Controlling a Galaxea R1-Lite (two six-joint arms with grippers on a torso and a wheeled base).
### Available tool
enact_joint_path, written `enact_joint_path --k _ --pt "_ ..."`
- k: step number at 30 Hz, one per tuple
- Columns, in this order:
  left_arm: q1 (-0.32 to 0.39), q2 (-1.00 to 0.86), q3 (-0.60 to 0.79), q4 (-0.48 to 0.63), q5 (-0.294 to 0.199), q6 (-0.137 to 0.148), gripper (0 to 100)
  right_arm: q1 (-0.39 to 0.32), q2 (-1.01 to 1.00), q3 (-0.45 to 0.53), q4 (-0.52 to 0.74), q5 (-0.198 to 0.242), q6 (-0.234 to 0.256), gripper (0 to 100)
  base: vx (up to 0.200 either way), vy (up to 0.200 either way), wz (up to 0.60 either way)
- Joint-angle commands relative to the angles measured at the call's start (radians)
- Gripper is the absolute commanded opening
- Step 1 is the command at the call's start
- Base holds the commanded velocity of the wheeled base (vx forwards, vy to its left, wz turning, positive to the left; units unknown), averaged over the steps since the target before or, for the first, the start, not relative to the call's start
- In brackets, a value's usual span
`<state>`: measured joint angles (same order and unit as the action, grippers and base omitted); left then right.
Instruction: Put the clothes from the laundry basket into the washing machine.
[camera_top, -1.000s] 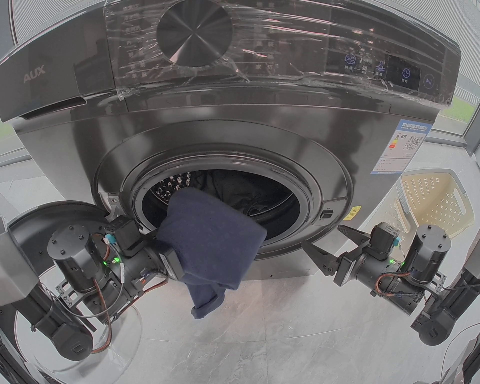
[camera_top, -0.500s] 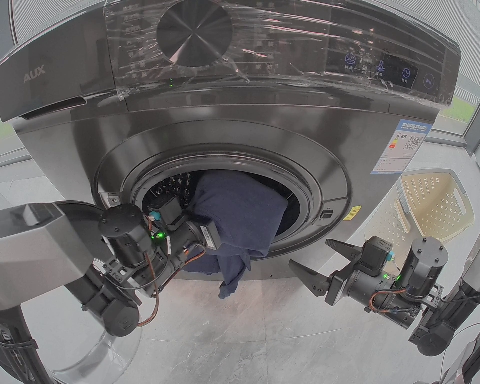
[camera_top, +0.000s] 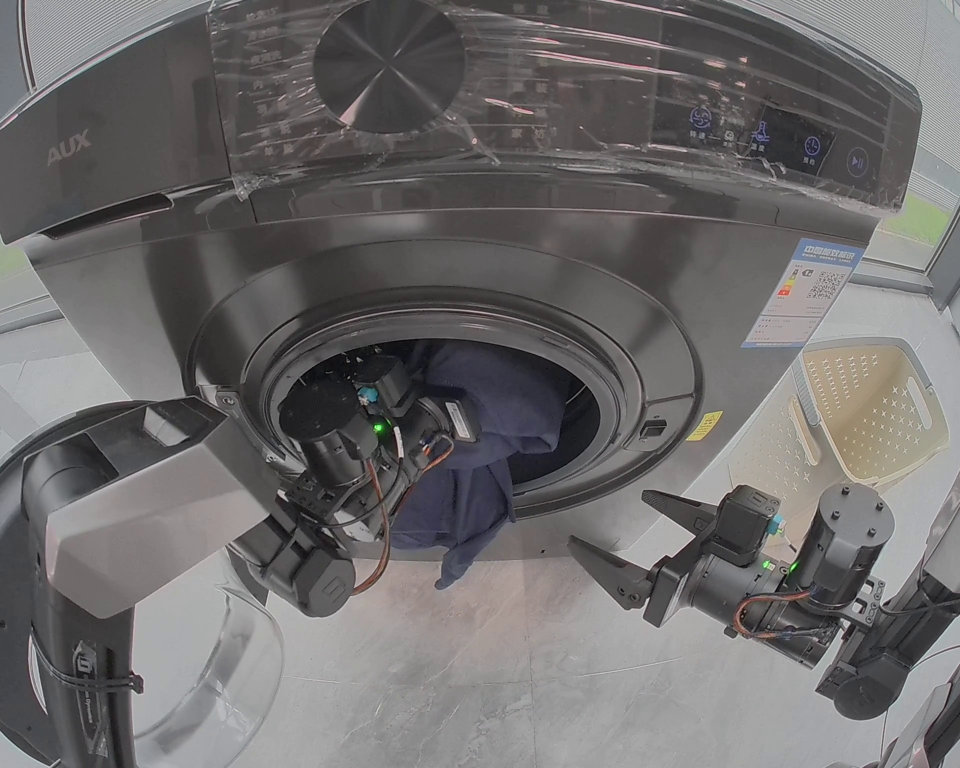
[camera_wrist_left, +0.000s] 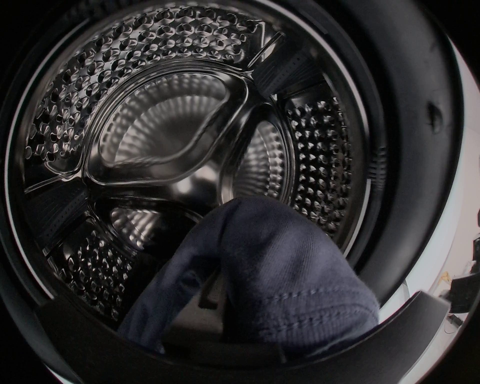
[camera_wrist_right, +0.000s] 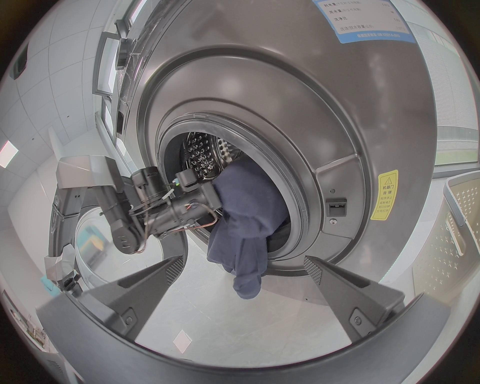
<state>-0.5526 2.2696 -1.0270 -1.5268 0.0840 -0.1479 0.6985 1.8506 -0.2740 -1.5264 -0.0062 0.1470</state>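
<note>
Hanging over the left gripper (camera_top: 468, 422), the navy garment (camera_top: 505, 395) lies across the lower rim of the washing machine (camera_top: 480, 250) opening. Part of it is inside the drum (camera_wrist_left: 165, 120) and one end dangles outside. The left gripper's jaws are closed on the cloth. The right gripper (camera_top: 612, 520), jaws apart and empty, hovers below the opening. The laundry basket (camera_top: 880, 400) stands at the right.

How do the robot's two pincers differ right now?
The left pincer is at the washing machine's drum mouth; the right pincer hangs outside, lower down. The left pincer is draped in a navy garment; the right pincer is open and empty. Both point toward the machine.
</note>
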Motion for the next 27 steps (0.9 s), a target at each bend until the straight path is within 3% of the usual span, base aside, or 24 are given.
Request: enact_joint_path --k 1,10,17,23,24,27 --pt "0.031 0.105 -0.171 0.056 0.037 0.001 0 0.01 0.007 0.003 -0.001 0.0 0.0 100 0.0 0.0 0.0" --pt "0.043 0.168 -0.378 0.209 0.099 -0.001 0 0.038 0.01 0.004 -0.001 0.002 0.0 100 0.0 0.0 0.0" --pt "0.062 0.186 -0.539 0.341 0.092 -0.001 0 0.039 0.013 0.006 -0.003 0.002 0.003 100 0.0 0.0 0.0" --pt "0.063 0.182 -0.545 0.369 0.097 -0.006 0 0.039 0.013 0.003 -0.003 0.002 0.002 100 0.0 0.0 0.0" --pt "0.063 0.179 -0.538 0.37 0.097 -0.007 100 0.038 0.013 0.001 -0.003 0.002 0.002 100 0.0 0.0 0.0" --pt "0.063 0.162 -0.512 0.384 0.099 -0.013 100 0.039 0.013 -0.002 -0.003 0.002 0.002 100 0.0 0.0 0.0"
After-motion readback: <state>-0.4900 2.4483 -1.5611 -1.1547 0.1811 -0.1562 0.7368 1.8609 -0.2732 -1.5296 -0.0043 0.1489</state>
